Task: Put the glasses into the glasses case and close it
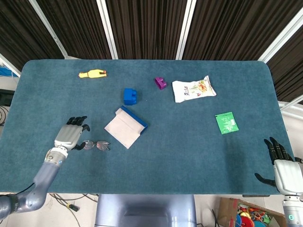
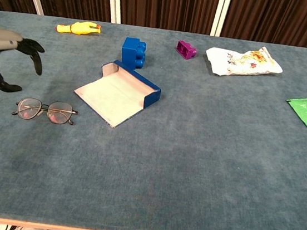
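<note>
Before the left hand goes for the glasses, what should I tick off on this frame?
1. Left hand holds nothing, fingers apart: ok.
2. Left hand is above the glasses, not touching: ok.
3. Glasses lie flat on the table, clear of other things: ok.
4. Glasses case is open with its lid laid flat: ok.
5. Temples folded for fitting the case: ok.
6. Right hand is parked at the table edge, open: ok.

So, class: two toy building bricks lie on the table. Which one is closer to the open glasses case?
The blue brick, just behind the glasses case. The purple brick is smaller and lies further right, nearer the white snack packet.
</note>
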Available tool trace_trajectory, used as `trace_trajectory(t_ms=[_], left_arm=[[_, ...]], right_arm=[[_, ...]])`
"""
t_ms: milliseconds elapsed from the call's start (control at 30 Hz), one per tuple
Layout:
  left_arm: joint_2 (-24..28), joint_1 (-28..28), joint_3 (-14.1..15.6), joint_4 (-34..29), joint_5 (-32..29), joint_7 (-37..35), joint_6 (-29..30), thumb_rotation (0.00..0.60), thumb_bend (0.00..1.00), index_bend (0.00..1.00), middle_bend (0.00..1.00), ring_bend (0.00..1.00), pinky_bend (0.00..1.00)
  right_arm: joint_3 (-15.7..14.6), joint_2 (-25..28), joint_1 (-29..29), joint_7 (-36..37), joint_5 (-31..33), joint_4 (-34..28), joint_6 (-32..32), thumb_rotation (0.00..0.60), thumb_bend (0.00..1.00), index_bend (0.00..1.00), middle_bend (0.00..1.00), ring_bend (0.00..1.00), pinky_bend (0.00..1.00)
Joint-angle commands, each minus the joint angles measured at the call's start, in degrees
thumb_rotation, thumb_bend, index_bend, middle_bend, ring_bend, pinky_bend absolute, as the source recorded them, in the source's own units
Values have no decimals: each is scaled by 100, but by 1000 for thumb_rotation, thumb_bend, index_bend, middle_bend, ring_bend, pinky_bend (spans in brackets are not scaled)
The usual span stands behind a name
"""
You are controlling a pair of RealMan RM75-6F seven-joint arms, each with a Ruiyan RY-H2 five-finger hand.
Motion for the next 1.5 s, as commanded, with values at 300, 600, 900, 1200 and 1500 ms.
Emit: trace_trajectory(t_ms=[300,600,900,1200,1500], left_arm=[[-594,-267,173,514,-241,121,129,600,333,415,69,0,0],[-895,-398,281,755,-184,121,200,600,343,454,81,0,0],[-984,-465,373,817,-198,171,266,600,364,506,99,0,0],[-1033,-493,441,873,-265,238,331,600,365,517,103,0,0],[-1035,-522,515,872,-264,267,313,600,368,530,104,0,0]], right_arm=[[-4,10,-1,14,-4,-2,-5,600,179,19,0,110,281],[0,16,-5,40,-5,5,1,600,179,19,0,110,281],[4,23,1,58,-4,10,-7,600,179,19,0,110,281],[9,22,2,61,-2,11,-4,600,178,19,0,110,281],[14,20,4,53,16,8,-12,600,178,19,0,110,282]])
